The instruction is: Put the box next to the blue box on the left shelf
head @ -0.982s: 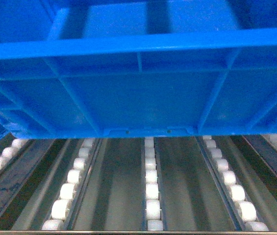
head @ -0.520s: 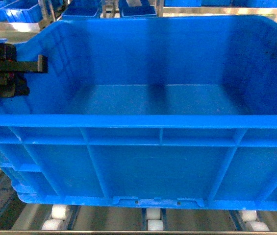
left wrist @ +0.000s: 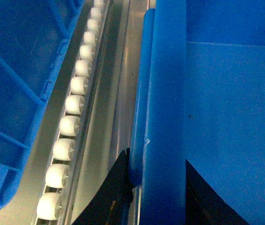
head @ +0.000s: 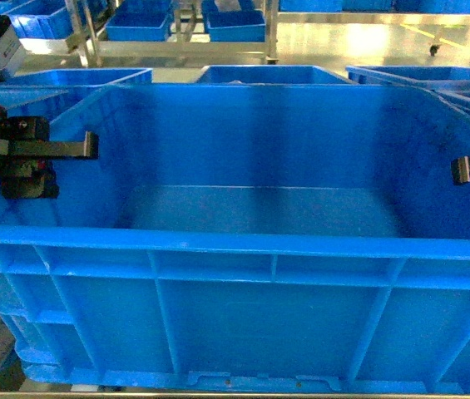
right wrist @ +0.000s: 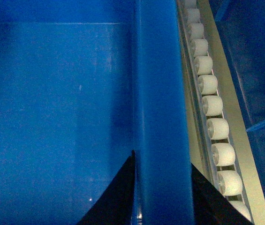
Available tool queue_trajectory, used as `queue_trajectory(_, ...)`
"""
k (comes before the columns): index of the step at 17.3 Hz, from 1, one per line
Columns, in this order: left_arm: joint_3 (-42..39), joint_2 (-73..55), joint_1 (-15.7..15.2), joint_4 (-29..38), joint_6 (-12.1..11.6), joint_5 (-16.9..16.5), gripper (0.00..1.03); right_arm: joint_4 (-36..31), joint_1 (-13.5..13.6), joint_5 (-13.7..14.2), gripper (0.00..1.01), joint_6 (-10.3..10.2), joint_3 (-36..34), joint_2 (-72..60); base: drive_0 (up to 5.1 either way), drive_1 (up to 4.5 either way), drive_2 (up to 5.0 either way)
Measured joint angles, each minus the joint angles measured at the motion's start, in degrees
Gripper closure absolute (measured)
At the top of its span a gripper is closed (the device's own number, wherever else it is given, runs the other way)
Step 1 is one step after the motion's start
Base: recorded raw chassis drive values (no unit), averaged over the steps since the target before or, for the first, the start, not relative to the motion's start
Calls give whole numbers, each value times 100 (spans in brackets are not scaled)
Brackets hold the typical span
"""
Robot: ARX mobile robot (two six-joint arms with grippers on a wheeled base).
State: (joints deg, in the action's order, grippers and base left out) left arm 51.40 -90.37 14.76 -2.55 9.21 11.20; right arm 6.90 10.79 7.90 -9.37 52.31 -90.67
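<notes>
And down it comes! On the far left, the neighbouring blue box point(left wrist: 15, 103) sits on the left shelf point(left wrist: 118, 93), its ribbed wall running alongside a lane of white rollers point(left wrist: 69, 124). The left hand point(head: 51, 150) is open around the side rim of the box point(head: 259, 307), one finger inside, one outside, as the wrist view confirms.

The big change: a second ago the box was riding high, its whole underside lifted clear and the roller lanes showing beneath it. Half a second back it had dropped, rollers only peeking out at the bottom. Now its base fills the lower head view and hardly any roller shows under it, so I'd judge it's seated on the shelf or a whisker off.

Over on the right, the right hand point(head: 467, 170) is likewise open around the opposite rim, with more rollers point(right wrist: 212, 105) just outside. Placement looks nearly done; letting go is already underway, I reckon.
</notes>
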Motion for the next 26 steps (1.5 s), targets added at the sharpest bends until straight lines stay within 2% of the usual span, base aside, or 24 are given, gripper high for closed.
queue_trajectory(4,-37,-149,81,466,330,-138,41,55,15,-236,35,-7,2,-4,0,0,0)
queue_trajectory(7,-68,-153,138,529,391,-236,11,15,105,-385,4,-4,-7,-4,0,0,0)
queue_trajectory(8,-68,-153,166,535,389,-264,3,15,122,-389,1,-4,-7,-2,0,0,0)
queue_trajectory(12,-94,-160,170,702,356,-199,5,-151,122,-348,3,9,-35,-7,0,0,0)
queue_trajectory(13,-741,-297,210,2669,81,254,14,-1971,160,70,10,151,-667,-72,0,0,0)
queue_trajectory(14,-1399,-273,221,4133,-282,496,25,-3689,170,398,21,479,-1397,-72,0,0,0)
queue_trajectory(15,-1917,-37,151,4999,-522,457,34,-4715,151,402,30,621,-1954,107,0,0,0)
queue_trajectory(16,-2452,291,24,5781,-669,339,45,-5722,59,286,41,739,-2520,380,0,0,0)
queue_trajectory(17,-2776,568,-127,6260,-741,243,56,-6524,-79,245,54,796,-2940,721,0,0,0)
queue_trajectory(18,-3045,898,-286,6384,-800,155,69,-6778,-186,166,65,820,-3147,1003,0,0,0)
queue_trajectory(20,-3611,1381,-468,6251,-822,-105,95,-6651,-302,-31,91,883,-3696,1480,0,0,0)
queue_trajectory(21,-3790,1604,-553,6190,-822,-208,102,-6561,-387,-107,101,916,-3904,1707,0,0,0)
queue_trajectory(22,-4041,1694,-662,6645,-824,-282,101,-6581,-459,-166,100,909,-4070,1943,0,0,0)
queue_trajectory(23,-4229,1847,-758,6450,-824,-365,101,-6935,-529,-219,100,909,-4280,2002,0,0,0)
queue_trajectory(25,-4557,2479,-898,6061,-824,-525,101,-6474,-616,-356,100,914,-4680,2472,0,0,0)
queue_trajectory(26,-4627,2859,-962,5888,-824,-595,101,-6299,-844,-640,100,916,-4750,2876,0,0,0)
